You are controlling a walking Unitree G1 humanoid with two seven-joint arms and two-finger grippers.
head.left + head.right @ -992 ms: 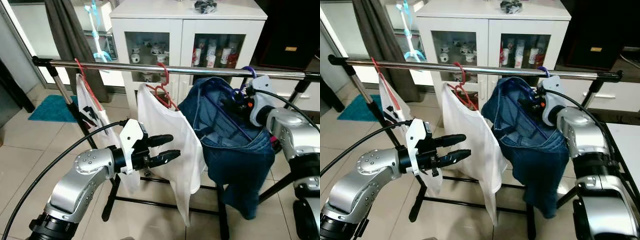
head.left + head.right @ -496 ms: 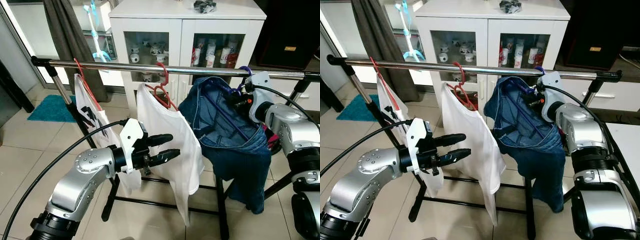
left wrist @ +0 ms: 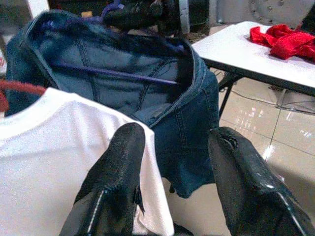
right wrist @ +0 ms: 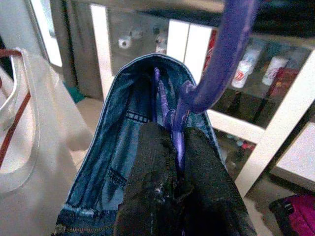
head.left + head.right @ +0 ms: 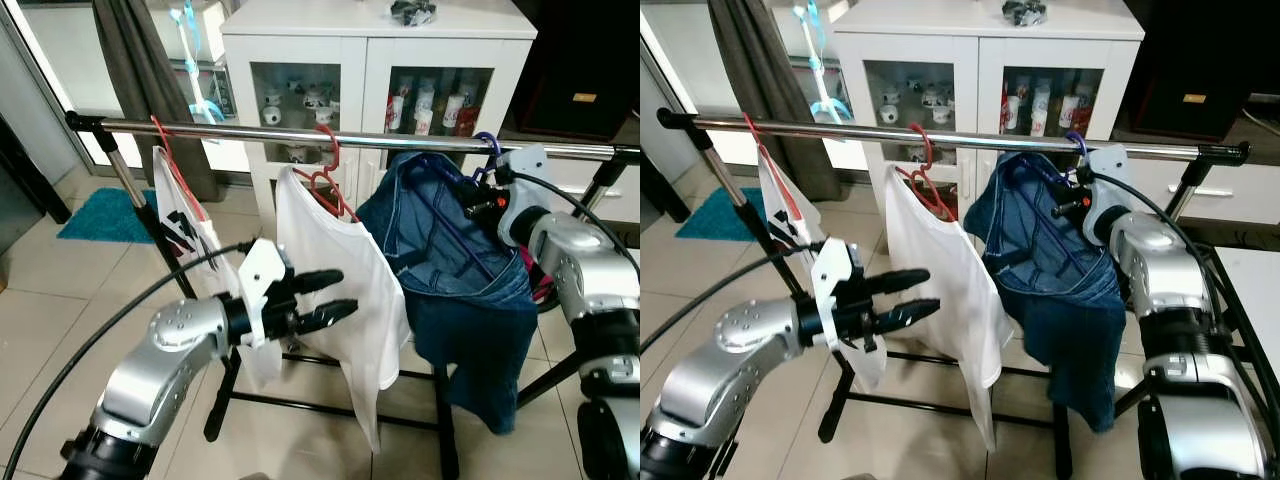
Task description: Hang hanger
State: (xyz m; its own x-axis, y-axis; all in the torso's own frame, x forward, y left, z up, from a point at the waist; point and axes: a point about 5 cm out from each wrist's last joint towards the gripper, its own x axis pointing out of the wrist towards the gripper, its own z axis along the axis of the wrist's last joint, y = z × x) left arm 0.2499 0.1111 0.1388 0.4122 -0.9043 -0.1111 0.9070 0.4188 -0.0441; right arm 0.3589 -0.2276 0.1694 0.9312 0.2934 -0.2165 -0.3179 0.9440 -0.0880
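A purple hanger [image 4: 224, 59] carries blue jeans [image 5: 465, 300], and my right gripper [image 4: 176, 164] is shut on the hanger's neck just under the hook. The hook [image 5: 487, 143] is at the chrome rail [image 5: 260, 135] on its right part; I cannot tell if it rests on the rail. The jeans hang down from it beside a white shirt [image 5: 340, 280] on a red hanger [image 5: 326, 175]. My left gripper [image 5: 328, 297] is open, held low in front of that shirt with nothing between its fingers [image 3: 123, 162].
Another white shirt [image 5: 185, 235] on a red hanger hangs at the rail's left end. A white glass-door cabinet [image 5: 370, 60] stands behind the rack. A white table with a red cloth [image 3: 283, 39] is to the right. The rack's black legs [image 5: 300, 405] cross the tiled floor.
My right gripper has kept the purple hanger's hook at the rail, and the jeans hang much as before. The left arm has stayed put.
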